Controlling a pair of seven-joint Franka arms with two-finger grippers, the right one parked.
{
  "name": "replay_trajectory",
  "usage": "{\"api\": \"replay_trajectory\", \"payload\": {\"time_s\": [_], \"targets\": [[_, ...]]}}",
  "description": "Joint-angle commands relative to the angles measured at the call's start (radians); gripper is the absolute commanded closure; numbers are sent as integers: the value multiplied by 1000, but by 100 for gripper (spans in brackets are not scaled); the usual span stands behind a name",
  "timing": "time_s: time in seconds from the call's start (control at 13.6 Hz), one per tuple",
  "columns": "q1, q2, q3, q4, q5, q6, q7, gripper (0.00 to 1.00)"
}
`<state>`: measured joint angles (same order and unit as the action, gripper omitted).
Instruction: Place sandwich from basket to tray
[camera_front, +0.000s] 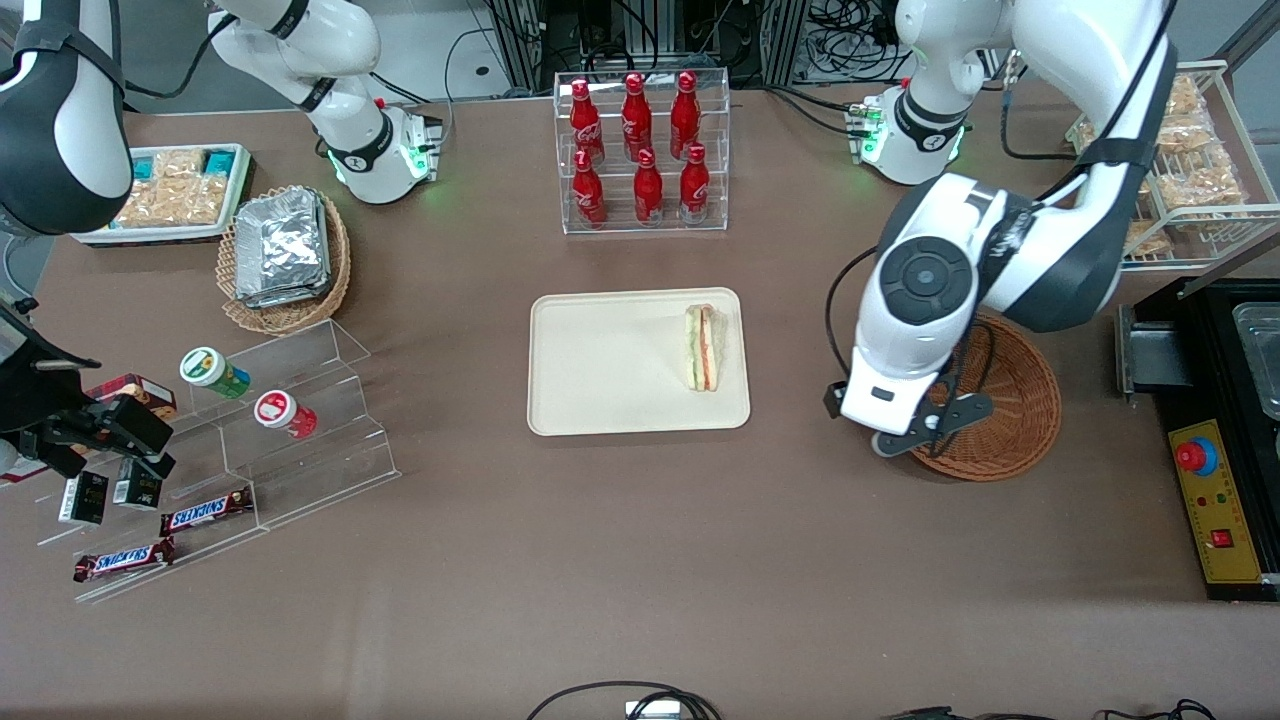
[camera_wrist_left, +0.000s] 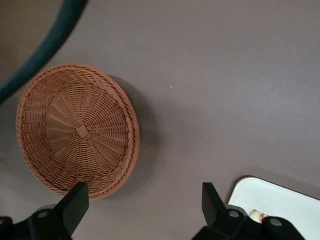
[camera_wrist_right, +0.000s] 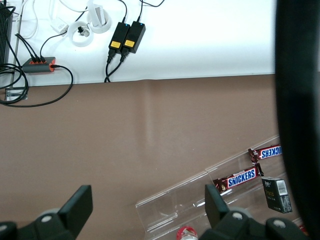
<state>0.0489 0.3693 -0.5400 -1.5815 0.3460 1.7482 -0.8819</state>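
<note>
The sandwich (camera_front: 703, 347) lies in the beige tray (camera_front: 600, 400), near the tray's edge toward the working arm. The reddish-brown wicker basket (camera_front: 1010, 400) holds nothing; in the left wrist view, the basket (camera_wrist_left: 75, 130) shows its bare woven bottom. My left gripper (camera_front: 920, 435) hangs above the table at the basket's rim, between basket and tray. In the left wrist view the gripper (camera_wrist_left: 145, 200) is open and empty over bare tabletop, with a corner of the tray (camera_wrist_left: 285, 200) beside it.
A clear rack of red bottles (camera_front: 642, 150) stands farther from the camera than the tray. A tan basket of foil packets (camera_front: 285, 255) and an acrylic stepped shelf (camera_front: 250, 430) lie toward the parked arm's end. A black control box (camera_front: 1215, 500) sits beside the wicker basket.
</note>
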Motion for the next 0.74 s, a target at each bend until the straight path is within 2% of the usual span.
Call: {"api": "replay_trajectory", "payload": {"time_s": [0.0, 0.22, 0.29, 0.51, 0.66], "targets": [[75, -53, -8, 28, -59, -85, 137, 0], [123, -90, 6, 61, -97, -171, 305, 0], [115, -110, 53, 61, -107, -182, 349, 0], [106, -188, 191, 60, -215, -214, 542, 0], [91, -231, 279, 60, -245, -269, 702, 0]]}}
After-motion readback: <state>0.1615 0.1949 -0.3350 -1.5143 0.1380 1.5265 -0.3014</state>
